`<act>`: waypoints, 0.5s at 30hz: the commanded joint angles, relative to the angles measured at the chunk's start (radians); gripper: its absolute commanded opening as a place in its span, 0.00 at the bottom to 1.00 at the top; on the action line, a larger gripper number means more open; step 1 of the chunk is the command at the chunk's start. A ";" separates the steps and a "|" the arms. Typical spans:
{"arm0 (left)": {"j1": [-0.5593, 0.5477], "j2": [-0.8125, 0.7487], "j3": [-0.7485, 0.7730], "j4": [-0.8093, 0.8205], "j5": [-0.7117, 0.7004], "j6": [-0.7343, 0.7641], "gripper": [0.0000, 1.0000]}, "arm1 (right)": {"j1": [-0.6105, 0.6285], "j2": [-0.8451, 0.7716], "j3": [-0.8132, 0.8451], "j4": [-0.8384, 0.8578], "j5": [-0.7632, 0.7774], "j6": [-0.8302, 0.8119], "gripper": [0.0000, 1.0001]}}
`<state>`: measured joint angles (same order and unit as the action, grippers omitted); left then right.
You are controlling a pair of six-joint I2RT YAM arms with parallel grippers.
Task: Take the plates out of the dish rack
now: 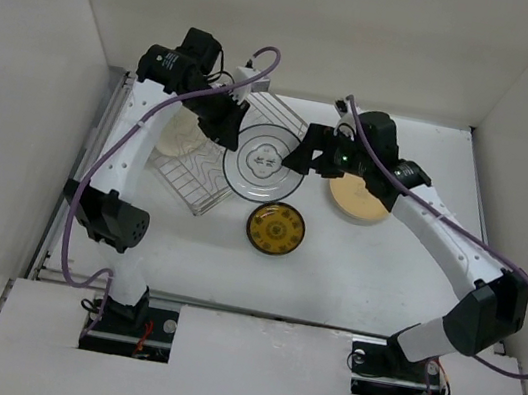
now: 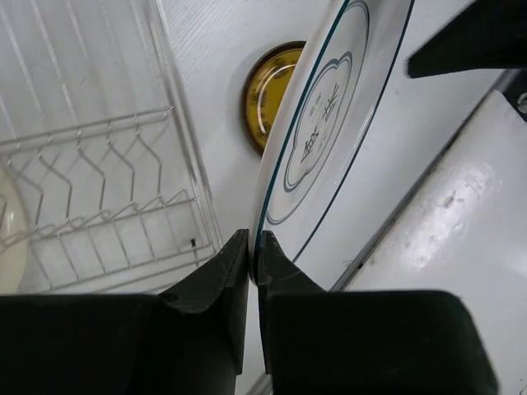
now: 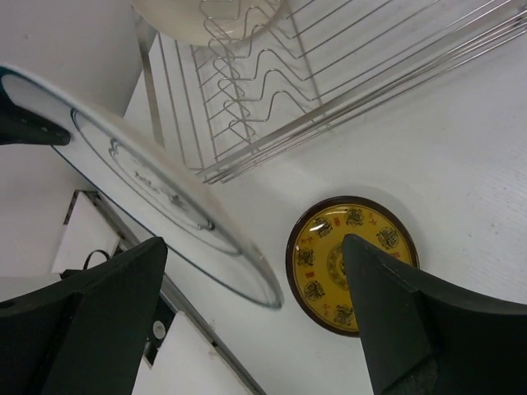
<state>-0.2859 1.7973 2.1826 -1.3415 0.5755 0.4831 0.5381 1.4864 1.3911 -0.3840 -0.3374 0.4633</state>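
Above the dish rack's point(image 1: 196, 181) right edge: white teal-rimmed plate point(image 1: 265, 162), clear of the table, between both grippers.
Left gripper point(image 2: 254, 247): fingers pinched on the plate's rim.
Right gripper point(image 3: 251, 243): fingers wide apart at the opposite rim, gripping nothing.
Risk: one-edge pinch; plate may sag or slip onto the yellow patterned plate point(image 1: 276, 228).
Orientation: face up, tilted; round, held diameter runs left-right.

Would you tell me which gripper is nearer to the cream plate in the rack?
Left. The left gripper is just beside the cream plate; the right gripper is beyond the white plate.
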 commanded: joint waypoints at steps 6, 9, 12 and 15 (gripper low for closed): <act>-0.012 -0.039 0.005 -0.108 0.175 0.114 0.00 | 0.008 0.002 -0.023 0.149 -0.130 0.005 0.47; -0.012 -0.030 -0.006 -0.108 0.143 0.089 0.00 | 0.008 -0.011 -0.033 0.149 -0.130 0.005 0.03; -0.012 -0.010 -0.006 -0.097 0.068 0.036 0.29 | 0.008 -0.052 -0.043 0.122 -0.105 0.024 0.00; -0.012 -0.001 -0.006 -0.022 -0.066 -0.049 0.68 | 0.008 -0.087 -0.043 0.002 -0.025 0.072 0.00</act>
<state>-0.2874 1.8072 2.1754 -1.3315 0.5919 0.5014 0.5613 1.4590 1.3441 -0.3347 -0.4583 0.4610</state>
